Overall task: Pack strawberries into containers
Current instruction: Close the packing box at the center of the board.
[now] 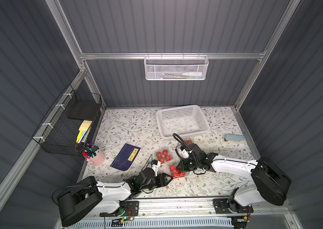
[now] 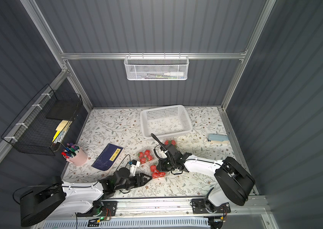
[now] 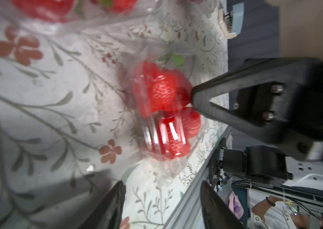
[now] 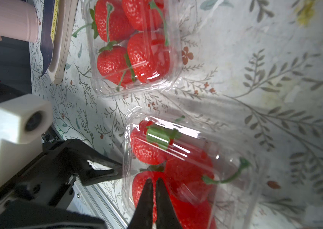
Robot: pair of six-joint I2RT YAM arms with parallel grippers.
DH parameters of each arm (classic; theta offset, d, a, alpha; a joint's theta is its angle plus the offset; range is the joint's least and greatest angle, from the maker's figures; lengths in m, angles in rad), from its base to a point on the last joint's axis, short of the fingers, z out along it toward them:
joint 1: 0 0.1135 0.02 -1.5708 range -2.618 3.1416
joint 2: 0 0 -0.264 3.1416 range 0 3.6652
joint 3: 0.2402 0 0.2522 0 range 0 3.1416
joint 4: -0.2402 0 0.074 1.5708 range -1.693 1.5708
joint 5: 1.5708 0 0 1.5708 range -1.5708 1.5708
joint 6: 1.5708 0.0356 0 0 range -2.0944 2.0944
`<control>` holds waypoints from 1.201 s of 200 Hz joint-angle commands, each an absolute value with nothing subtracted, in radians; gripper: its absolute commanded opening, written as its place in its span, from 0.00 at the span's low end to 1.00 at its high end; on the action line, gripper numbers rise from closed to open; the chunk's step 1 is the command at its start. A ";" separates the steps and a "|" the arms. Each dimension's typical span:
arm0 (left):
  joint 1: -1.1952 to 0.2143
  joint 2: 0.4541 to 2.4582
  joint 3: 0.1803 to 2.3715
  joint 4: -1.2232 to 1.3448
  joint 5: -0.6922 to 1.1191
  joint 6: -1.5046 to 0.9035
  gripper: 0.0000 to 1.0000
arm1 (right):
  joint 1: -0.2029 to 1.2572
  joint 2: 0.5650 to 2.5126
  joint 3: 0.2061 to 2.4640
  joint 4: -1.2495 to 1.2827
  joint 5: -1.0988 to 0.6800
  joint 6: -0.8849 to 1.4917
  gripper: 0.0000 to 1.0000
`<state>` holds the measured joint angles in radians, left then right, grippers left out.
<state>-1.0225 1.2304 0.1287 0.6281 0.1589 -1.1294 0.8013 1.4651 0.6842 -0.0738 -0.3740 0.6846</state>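
pen cup (image 1: 94,156) and book (image 1: 126,157): you find these at the left of the table (image 1: 136,126), well apart from the near container.
left gripper (image 4: 120,169): your fingers (image 4: 99,158) stand apart, with their tips just at the rim of the near container and not clamped on it.
middle container (image 4: 134,49): it holds four strawberries (image 4: 148,150) and sits beside the book, just behind your left gripper.
near container (image 4: 196,158): it lies between your two grippers with strawberries under its clear lid.
right gripper (image 4: 154,181): your fingers (image 4: 146,198) are pressed together, their tips over the near container's lid above a strawberry.
far container (image 1: 188,141): it is mostly hidden behind your right arm, just in front of the white basket (image 1: 182,111).
stapler (image 1: 234,138): it lies at the table's right edge.
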 commanded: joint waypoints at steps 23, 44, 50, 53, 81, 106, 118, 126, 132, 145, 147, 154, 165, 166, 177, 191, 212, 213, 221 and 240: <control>-1.035 1.350 0.198 0.734 0.159 -1.086 0.65 | 0.815 1.470 0.648 -0.077 -0.359 0.705 0.10; -1.061 1.410 0.215 0.805 0.161 -1.106 0.64 | 0.816 1.482 0.640 -0.068 -0.364 0.711 0.09; -1.074 1.424 0.217 0.825 0.159 -1.118 0.63 | 0.816 1.483 0.638 -0.066 -0.364 0.712 0.09; -1.079 1.431 0.217 0.832 0.156 -1.123 0.62 | 0.816 1.485 0.638 -0.065 -0.363 0.712 0.09; -1.125 1.475 0.214 0.860 0.138 -1.160 0.54 | 0.817 1.501 0.638 -0.052 -0.367 0.712 0.09; -1.138 1.455 0.194 0.860 0.119 -1.189 0.51 | 0.816 1.508 0.635 -0.046 -0.368 0.712 0.09; -1.138 1.426 0.193 0.829 0.100 -1.190 0.50 | 0.816 1.509 0.635 -0.045 -0.366 0.712 0.09; -1.139 1.401 0.199 0.793 0.083 -1.186 0.50 | 0.816 1.511 0.632 -0.043 -0.366 0.710 0.09; -1.139 1.376 0.201 0.766 0.069 -1.186 0.50 | 0.817 1.513 0.631 -0.044 -0.364 0.709 0.09; -1.139 1.312 0.189 0.737 0.045 -1.205 0.51 | 0.817 1.518 0.630 -0.044 -0.363 0.707 0.09; -1.139 1.302 0.188 0.736 0.041 -1.211 0.52 | 0.817 1.517 0.629 -0.043 -0.362 0.707 0.09; -1.139 1.266 0.168 0.731 0.024 -1.233 0.52 | 0.816 1.520 0.628 -0.042 -0.364 0.707 0.09; -1.138 1.219 0.132 0.739 0.004 -1.270 0.51 | 0.817 1.520 0.626 -0.038 -0.367 0.708 0.09; -1.139 1.215 0.130 0.741 0.002 -1.274 0.51 | 0.817 1.520 0.626 -0.038 -0.368 0.708 0.09; -1.140 1.181 0.111 0.744 -0.021 -1.293 0.50 | 0.816 1.520 0.626 -0.035 -0.366 0.708 0.09; -1.139 1.168 0.105 0.748 -0.035 -1.299 0.50 | 0.816 1.519 0.626 -0.037 -0.365 0.707 0.09; -1.139 1.226 0.120 0.752 -0.040 -1.306 0.52 | 0.815 1.519 0.627 -0.037 -0.367 0.703 0.08; -1.139 1.231 0.122 0.752 -0.039 -1.306 0.52 | 0.815 1.519 0.627 -0.037 -0.367 0.704 0.08; -1.138 1.263 0.127 0.752 -0.029 -1.304 0.55 | 0.816 1.520 0.626 -0.037 -0.368 0.701 0.08; -1.139 1.314 0.138 0.779 -0.028 -1.294 0.66 | 0.815 1.523 0.620 -0.033 -0.367 0.703 0.08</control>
<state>-1.1336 1.2621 0.1204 0.7616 -0.0120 -1.2896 0.8116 1.4956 0.6537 0.0200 -0.3901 0.7067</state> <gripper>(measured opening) 0.616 0.083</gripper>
